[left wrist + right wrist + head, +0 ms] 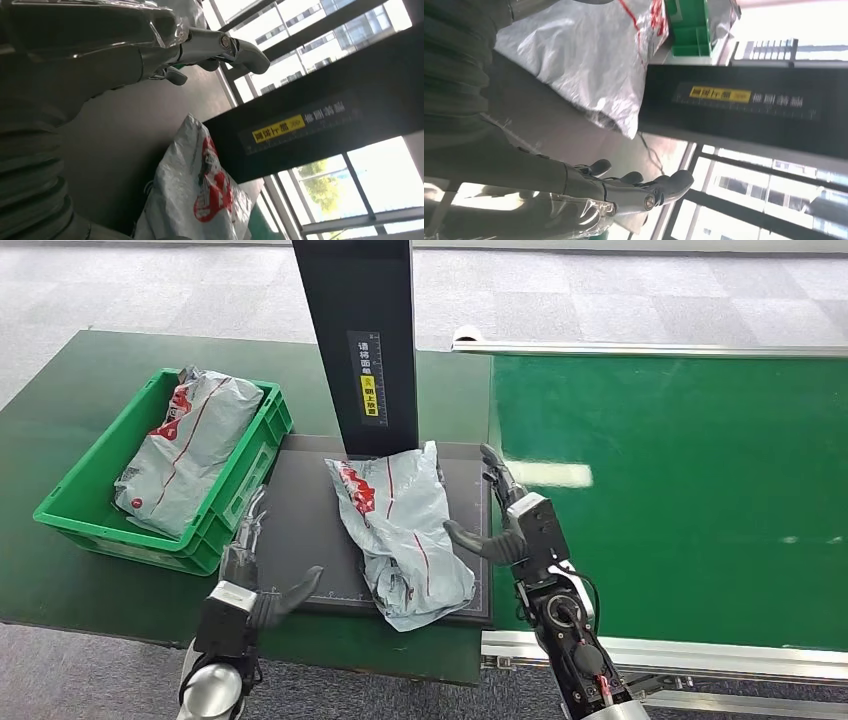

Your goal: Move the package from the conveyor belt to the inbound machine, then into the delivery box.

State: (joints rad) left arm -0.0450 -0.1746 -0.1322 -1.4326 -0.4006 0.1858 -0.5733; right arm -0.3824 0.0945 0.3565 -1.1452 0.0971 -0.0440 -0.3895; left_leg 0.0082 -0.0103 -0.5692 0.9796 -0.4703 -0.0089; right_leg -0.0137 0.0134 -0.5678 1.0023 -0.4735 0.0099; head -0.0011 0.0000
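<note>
A grey plastic package (400,535) with red print lies on the dark plate (300,530) of the inbound machine, under its black post (365,340). The same package (195,190) shows close in the left wrist view, and the package (589,60) in the right wrist view. My right hand (505,520) is open just right of the package, thumb pointing toward it, not gripping it. My left hand (250,570) is open at the plate's near left edge, apart from the package. The green conveyor belt (680,490) runs on the right.
A green delivery box (75,505) stands left of the machine on the dark green table (60,400), with another grey package (185,445) inside. The belt's metal rail (700,650) runs along its near side. Grey floor lies beyond.
</note>
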